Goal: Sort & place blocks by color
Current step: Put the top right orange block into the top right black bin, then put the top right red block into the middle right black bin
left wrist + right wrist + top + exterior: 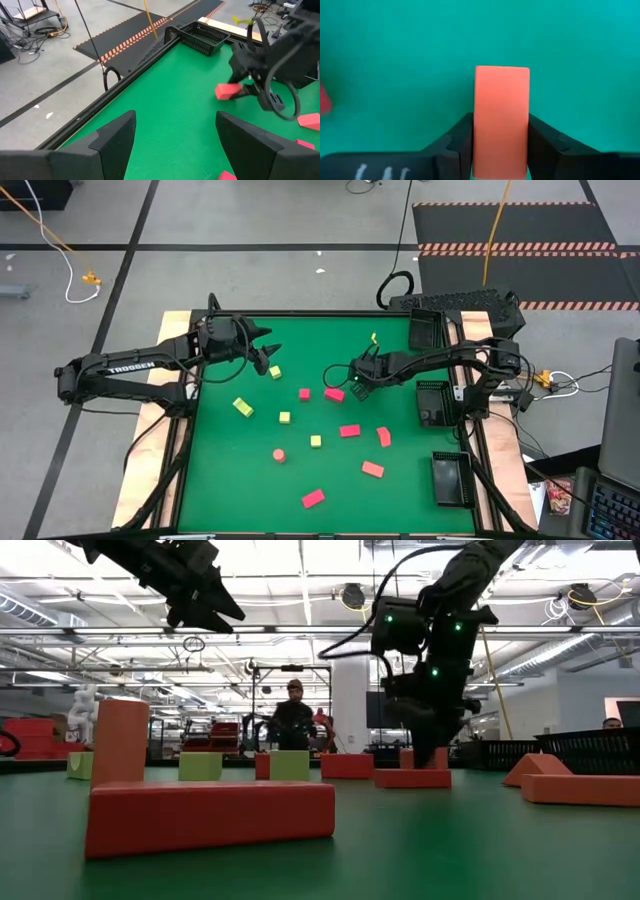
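The right tool gripped a pink-red brick on the green worktop; the left tool hung open above it.

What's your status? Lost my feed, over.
Right end effector shut on pink brick, low on mat. Left end effector open, hovering, empty. Nothing blocking.

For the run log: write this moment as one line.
right gripper: fingers closed on pink-red brick | left gripper: open, waiting above mat | trays: no blocks visible
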